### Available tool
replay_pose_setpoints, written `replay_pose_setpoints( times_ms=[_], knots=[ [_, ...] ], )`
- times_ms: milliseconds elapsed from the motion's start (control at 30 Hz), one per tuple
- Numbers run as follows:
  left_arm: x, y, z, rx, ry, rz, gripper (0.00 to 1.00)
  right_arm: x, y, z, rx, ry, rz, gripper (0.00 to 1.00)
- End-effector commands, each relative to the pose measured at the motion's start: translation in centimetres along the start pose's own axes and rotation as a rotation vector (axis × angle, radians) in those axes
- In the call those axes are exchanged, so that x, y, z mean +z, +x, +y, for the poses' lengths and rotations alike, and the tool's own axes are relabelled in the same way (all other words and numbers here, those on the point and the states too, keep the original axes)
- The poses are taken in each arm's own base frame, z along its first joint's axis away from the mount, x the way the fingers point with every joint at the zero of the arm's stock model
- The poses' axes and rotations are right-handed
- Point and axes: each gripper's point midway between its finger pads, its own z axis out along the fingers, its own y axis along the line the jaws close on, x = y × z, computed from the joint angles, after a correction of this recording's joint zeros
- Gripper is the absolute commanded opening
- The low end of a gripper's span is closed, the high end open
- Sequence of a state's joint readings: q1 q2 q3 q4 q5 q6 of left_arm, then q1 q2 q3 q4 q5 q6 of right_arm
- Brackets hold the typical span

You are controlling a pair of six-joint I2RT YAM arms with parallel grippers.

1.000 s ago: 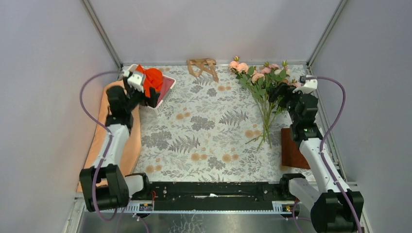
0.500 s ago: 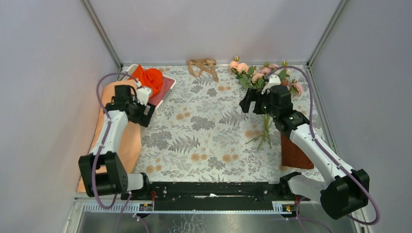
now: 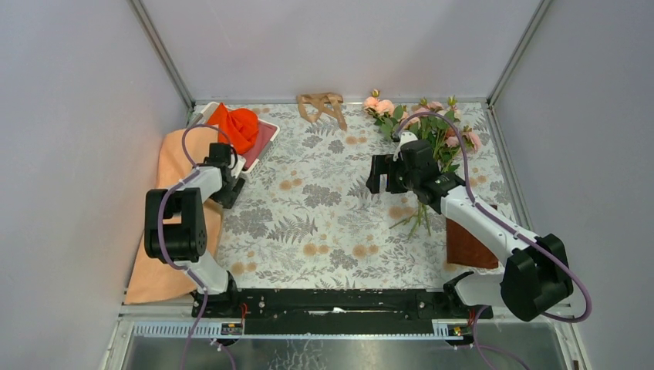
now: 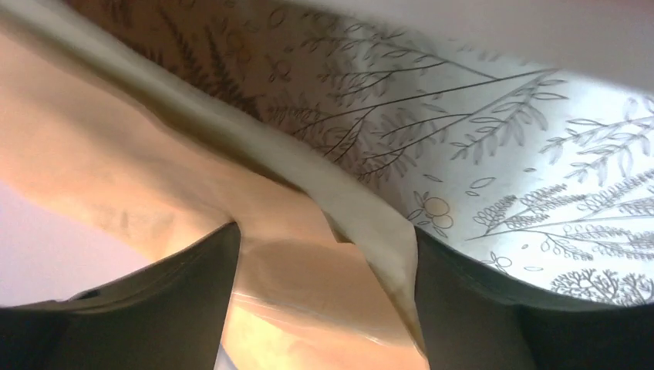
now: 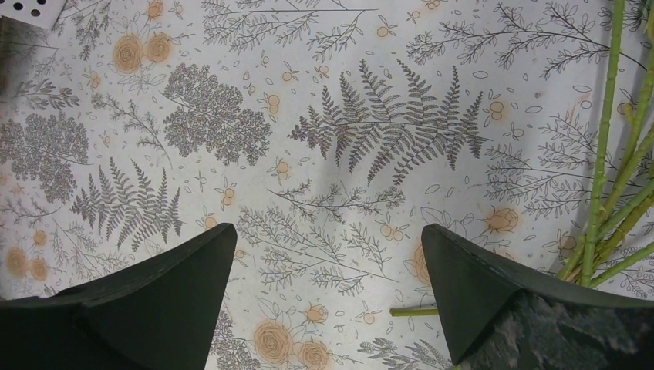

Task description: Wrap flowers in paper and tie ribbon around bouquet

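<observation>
The peach-orange paper (image 3: pixel 166 223) lies along the left side, on top of the patterned mat. My left gripper (image 3: pixel 229 191) is low at the paper's right edge. In the left wrist view it (image 4: pixel 325 231) is open, with the paper (image 4: pixel 308 285) and its own lifted edge (image 4: pixel 362 223) between the jaws. The flowers (image 3: pixel 420 127) lie at the back right, stems toward the front. My right gripper (image 3: pixel 379 176) is open over bare mat just left of the stems (image 5: pixel 605 154), holding nothing (image 5: pixel 328 227). The tan ribbon (image 3: pixel 322 106) lies bunched at the back middle.
A bright orange-red cloth (image 3: pixel 237 126) sits on a white-rimmed tray (image 3: pixel 266 142) at the back left, close to my left gripper. A dark red-brown flat piece (image 3: pixel 466 239) lies at the right edge. The grey leaf-patterned mat (image 3: pixel 324 223) covers the table; walls close in on three sides.
My left gripper came down from beside the red cloth to the paper's right edge. My right arm swung left from over the flowers, and its gripper now stands beside the stems.
</observation>
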State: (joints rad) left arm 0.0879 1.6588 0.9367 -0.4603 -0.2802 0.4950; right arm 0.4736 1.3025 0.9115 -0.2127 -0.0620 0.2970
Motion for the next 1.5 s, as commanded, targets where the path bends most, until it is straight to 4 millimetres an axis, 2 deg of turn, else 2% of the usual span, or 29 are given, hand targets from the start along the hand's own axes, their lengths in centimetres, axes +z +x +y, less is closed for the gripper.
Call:
replay_pose_setpoints(
  times_ms=[0,100,133,200,333,433,500,567,600,633,667,733,833,900,967,1067,1200,1300,1467],
  knots=[
    [-0.1,0.1,2.7,-0.041,-0.146,-0.011,0.67,-0.2,-0.7,0.7,0.001,-0.003,-0.022,0.99],
    [-1.6,0.1,3.9,-0.064,-0.161,-0.043,0.1,-0.5,-1.0,0.8,-0.006,0.001,-0.03,0.98],
    [-2.2,0.0,4.7,-0.081,-0.176,-0.053,0.02,-0.6,-1.1,0.9,-0.007,0.003,-0.034,0.98],
    [-4.0,-0.3,6.3,-0.111,-0.2,-0.09,0.0,-1.0,-1.5,1.3,-0.011,-0.003,-0.044,0.98],
    [-9.4,-2.4,8.4,-0.155,-0.19,-0.235,0.0,-1.7,-2.2,2.1,-0.02,-0.017,-0.058,0.97],
    [-15.1,-5.5,9.1,-0.18,-0.129,-0.42,0.0,-2.4,-3.0,3.1,-0.028,-0.037,-0.071,0.97],
    [-19.1,-7.7,8.4,-0.177,-0.032,-0.547,0.0,-3.1,-3.7,4.3,-0.036,-0.083,-0.079,0.97],
    [-24.1,-10.2,8.5,-0.187,0.034,-0.692,0.0,-4.0,-4.4,5.9,-0.046,-0.159,-0.089,0.98],
    [-25.4,-10.9,7.5,-0.168,0.094,-0.733,0.0,-4.5,-4.7,6.8,-0.055,-0.206,-0.096,0.99],
    [-27.9,-12.2,6.4,-0.125,0.152,-0.803,0.0,-4.9,-5.2,7.5,-0.063,-0.245,-0.106,1.0],
    [-29.6,-13.0,4.5,-0.074,0.231,-0.856,0.0,-5.4,-5.7,7.9,-0.067,-0.257,-0.121,1.0],
    [-32.7,-14.6,-0.2,0.035,0.374,-0.937,0.0,-5.9,-6.7,7.5,-0.064,-0.228,-0.152,1.0],
    [-36.4,-16.1,-6.8,0.167,0.548,-0.995,0.0,-6.8,-8.0,5.7,-0.014,-0.152,-0.171,1.0],
    [-37.7,-16.9,-10.5,0.219,0.644,-0.988,0.0,-7.8,-8.4,5.0,0.028,-0.169,-0.181,1.0],
    [-38.0,-18.1,-13.5,0.217,0.747,-0.953,0.0,-8.9,-8.2,4.9,0.055,-0.227,-0.193,1.0],
    [-38.5,-20.4,-16.7,0.147,0.88,-0.931,0.0,-10.6,-7.4,5.3,0.023,-0.283,-0.212,1.0],
    [-37.9,-23.6,-20.2,0.052,0.954,-0.908,0.0,-11.4,-6.3,6.1,0.021,-0.355,-0.233,0.98],
    [-37.3,-25.2,-22.1,0.005,0.976,-0.894,0.0,-10.8,-5.9,7.7,0.079,-0.45,-0.257,0.93],
    [-36.1,-26.5,-22.8,-0.056,0.978,-0.896,0.0,-8.5,-6.6,9.0,0.102,-0.469,-0.33,0.92]
  ],
)
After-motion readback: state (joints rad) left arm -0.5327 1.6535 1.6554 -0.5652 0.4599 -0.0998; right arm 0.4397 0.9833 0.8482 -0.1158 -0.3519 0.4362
